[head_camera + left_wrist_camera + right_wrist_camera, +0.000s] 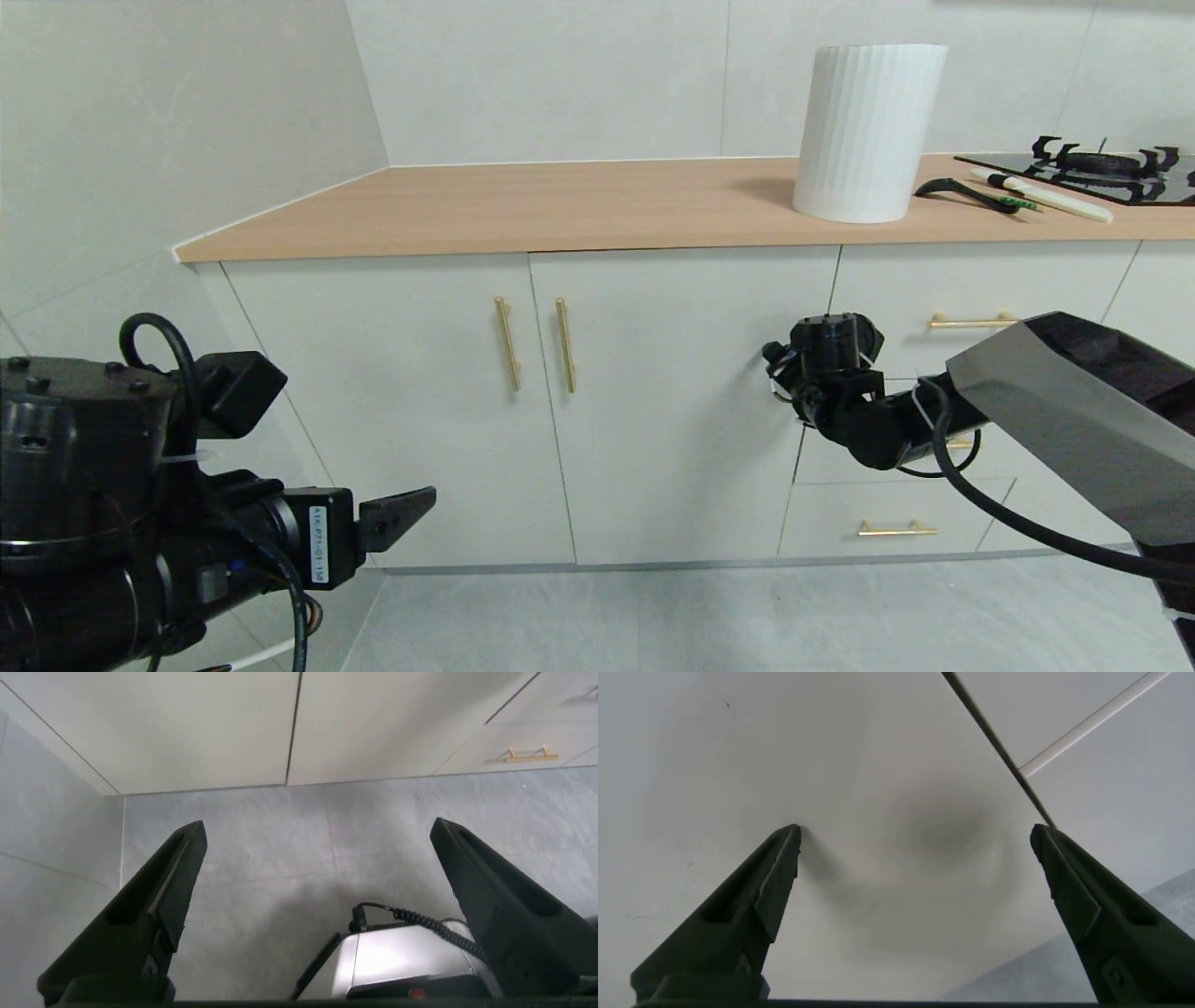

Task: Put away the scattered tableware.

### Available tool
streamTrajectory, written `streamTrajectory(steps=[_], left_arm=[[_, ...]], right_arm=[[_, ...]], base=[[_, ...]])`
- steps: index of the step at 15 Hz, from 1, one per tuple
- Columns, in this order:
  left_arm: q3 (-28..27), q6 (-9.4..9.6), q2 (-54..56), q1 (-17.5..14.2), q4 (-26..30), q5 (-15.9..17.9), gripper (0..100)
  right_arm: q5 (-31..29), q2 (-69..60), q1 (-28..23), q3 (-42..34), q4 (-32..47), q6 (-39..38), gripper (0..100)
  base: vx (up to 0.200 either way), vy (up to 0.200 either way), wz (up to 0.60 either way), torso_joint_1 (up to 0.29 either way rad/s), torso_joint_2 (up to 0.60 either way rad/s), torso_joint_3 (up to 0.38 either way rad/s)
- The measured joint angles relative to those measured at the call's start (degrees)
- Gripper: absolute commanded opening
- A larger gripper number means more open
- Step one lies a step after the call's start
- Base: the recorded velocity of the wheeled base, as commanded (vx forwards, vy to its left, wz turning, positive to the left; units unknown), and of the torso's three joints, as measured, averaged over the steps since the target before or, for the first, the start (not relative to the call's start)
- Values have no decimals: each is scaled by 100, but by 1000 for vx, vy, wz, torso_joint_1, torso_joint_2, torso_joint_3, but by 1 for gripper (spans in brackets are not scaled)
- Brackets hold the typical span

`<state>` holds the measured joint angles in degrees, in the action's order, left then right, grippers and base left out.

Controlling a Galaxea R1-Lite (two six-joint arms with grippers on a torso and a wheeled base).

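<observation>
On the wooden counter [560,205] at the right lie a black curved utensil [966,193], a long white utensil [1050,198] and a thin green-tipped piece [1022,202], just right of a tall white ribbed container [868,131]. My right gripper [782,375] is below the counter, close to the cabinet front; in the right wrist view it [915,833] stands open, holding nothing, facing the pale door. My left gripper [411,513] hangs low at the left. In the left wrist view it [318,831] is open and holds nothing above the grey floor.
A black hob [1106,168] sits at the counter's far right. Below are two cabinet doors with gold handles [507,343] and drawers [971,321] to the right. Tiled walls close the left side and back. Grey floor [747,616] lies before the cabinets.
</observation>
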<state>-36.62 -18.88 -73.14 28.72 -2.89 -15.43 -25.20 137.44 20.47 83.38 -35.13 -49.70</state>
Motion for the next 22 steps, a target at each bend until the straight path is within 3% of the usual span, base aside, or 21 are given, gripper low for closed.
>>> streamTrajectory(steps=[11,15,17,19,22], left_arm=[[-4,0,0,0,-6,0,100],[-4,0,0,2,-6,0,100],[-4,0,0,0,-6,0,100],[-4,0,5,0,-4,0,100],[-1,13,90,5,-6,0,100]], right_arm=[[-6,10,-38,-9,2,13,100],[286,-244,9,-354,-15,13,100],[697,-507,37,-789,-30,13,100],[1488,-959,85,-1584,-67,218,100],[2856,-1842,133,-3129,-639,1231,100]], base=[[0,0,0,0,0,0],[0,0,0,0,0,0],[0,0,0,0,0,0],[0,0,0,0,0,0],[0,0,0,0,0,0]])
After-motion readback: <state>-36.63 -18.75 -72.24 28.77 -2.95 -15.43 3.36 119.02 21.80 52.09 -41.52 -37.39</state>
